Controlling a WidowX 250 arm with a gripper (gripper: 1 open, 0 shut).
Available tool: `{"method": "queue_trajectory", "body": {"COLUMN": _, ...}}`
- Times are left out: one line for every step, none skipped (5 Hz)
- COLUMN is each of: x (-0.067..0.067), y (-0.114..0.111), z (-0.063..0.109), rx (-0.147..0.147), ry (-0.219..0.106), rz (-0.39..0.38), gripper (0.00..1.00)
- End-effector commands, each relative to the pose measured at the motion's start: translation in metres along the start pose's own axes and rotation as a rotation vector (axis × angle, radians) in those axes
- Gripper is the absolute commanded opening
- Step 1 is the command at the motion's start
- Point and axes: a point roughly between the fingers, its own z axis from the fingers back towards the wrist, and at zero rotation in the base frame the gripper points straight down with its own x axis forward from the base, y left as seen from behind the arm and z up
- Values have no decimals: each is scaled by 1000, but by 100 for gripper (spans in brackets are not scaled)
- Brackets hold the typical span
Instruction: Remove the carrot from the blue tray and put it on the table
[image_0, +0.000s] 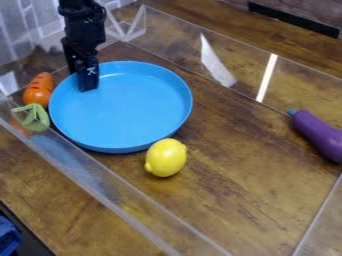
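The brown table (247, 190) has clear walls. My claw (86, 84) is spread at the blue tray's (120, 110) edge. The carrot (39, 90) is beside the tray, near a wall (94, 180). The lemon (166, 157) sits by the tray's near side.

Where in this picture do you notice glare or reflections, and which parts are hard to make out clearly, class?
In the camera view: a bright white glare patch and a pale streak beyond the blue tray; whitish reflections on the clear panels at the left, blurring what lies behind; the gripper so dark that its fingers barely separate; the eggplant glossy with highlights.
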Motion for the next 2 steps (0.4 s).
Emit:
{"method": "queue_trajectory", "body": {"x": 8, "y": -3, "z": 13, "rx": 36, "ry": -34, "rz": 40, "gripper": 100}}
{"method": "queue_trajectory", "body": {"x": 22, "y": -14, "z": 16, "rx": 39, "ry": -56, "rz": 60, "gripper": 100}}
